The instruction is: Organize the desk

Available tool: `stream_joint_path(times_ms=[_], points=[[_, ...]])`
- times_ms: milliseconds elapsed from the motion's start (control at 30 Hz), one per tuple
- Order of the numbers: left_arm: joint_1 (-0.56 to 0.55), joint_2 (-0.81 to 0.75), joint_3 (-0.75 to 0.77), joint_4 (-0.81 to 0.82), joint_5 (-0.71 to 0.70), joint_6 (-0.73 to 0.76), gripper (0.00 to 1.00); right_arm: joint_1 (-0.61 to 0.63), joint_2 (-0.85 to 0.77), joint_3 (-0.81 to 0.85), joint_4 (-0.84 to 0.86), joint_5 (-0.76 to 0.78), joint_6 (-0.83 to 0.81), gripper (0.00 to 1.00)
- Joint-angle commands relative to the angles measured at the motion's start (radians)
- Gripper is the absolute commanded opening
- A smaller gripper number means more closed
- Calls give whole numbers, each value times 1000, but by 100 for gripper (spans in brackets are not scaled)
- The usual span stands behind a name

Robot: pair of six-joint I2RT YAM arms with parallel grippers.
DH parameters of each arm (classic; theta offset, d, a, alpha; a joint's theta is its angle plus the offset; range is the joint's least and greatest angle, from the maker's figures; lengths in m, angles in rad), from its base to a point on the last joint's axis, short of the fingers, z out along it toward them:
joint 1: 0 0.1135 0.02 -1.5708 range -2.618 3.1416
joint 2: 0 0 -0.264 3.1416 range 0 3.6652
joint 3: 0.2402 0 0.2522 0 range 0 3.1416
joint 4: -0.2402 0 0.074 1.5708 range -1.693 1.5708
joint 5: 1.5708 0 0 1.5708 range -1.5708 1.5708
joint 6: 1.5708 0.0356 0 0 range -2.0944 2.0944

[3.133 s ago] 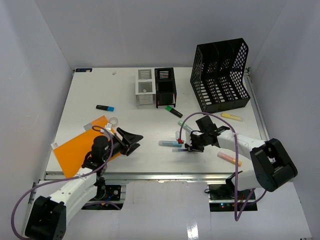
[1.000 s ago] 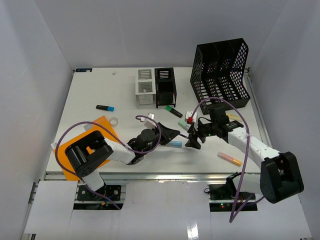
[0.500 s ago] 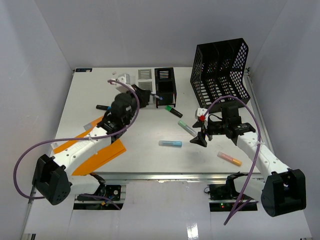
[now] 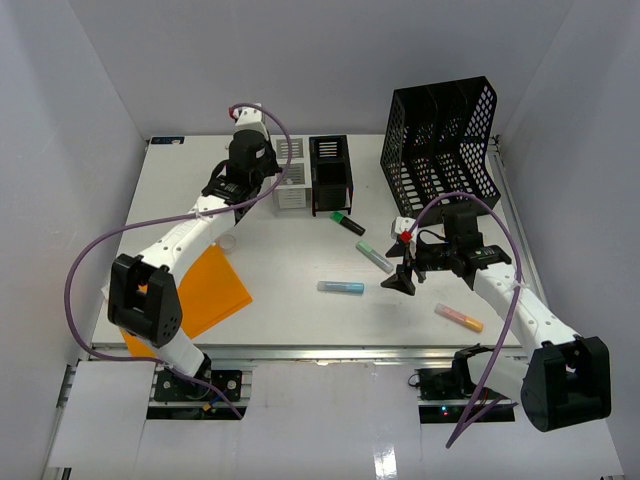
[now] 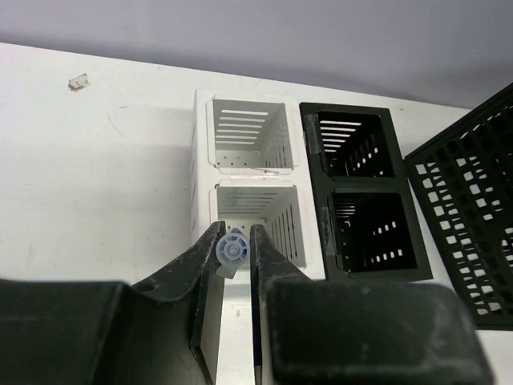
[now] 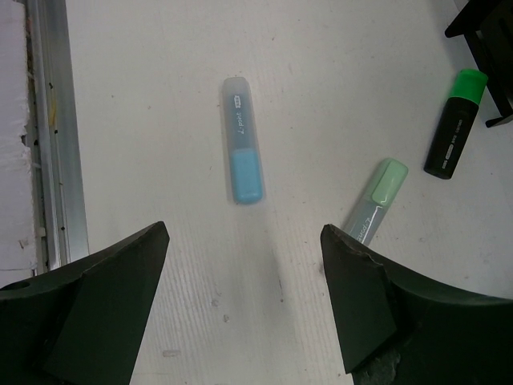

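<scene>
Left wrist: left hand [image 5: 233, 239] tight around a pale-blue marker [image 5: 233, 249] — right hand [image 6: 244, 231] wide apart.

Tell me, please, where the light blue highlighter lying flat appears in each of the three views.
Top external: the light blue highlighter lies front of centre, left of the right claw.
Left wrist: not in it; the left claw grips another marker end-on.
Right wrist: the highlighter sits upper middle, above the open claw's gap.
Shared landmark: the mint highlighter, lying to its right in the wrist view.
</scene>
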Motion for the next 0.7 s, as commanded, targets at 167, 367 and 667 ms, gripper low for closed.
stream_joint_path(times_ms=[167, 367, 667], points=[[6, 115, 101, -1, 46, 92, 0, -16, 12, -3, -12, -30, -20, 83], [6, 147, 101, 8, 72, 93, 30, -19, 34, 1, -21, -21, -28, 83], [8, 26, -10, 36, 141, 72, 88, -18, 85, 4, 45, 84, 79, 84]])
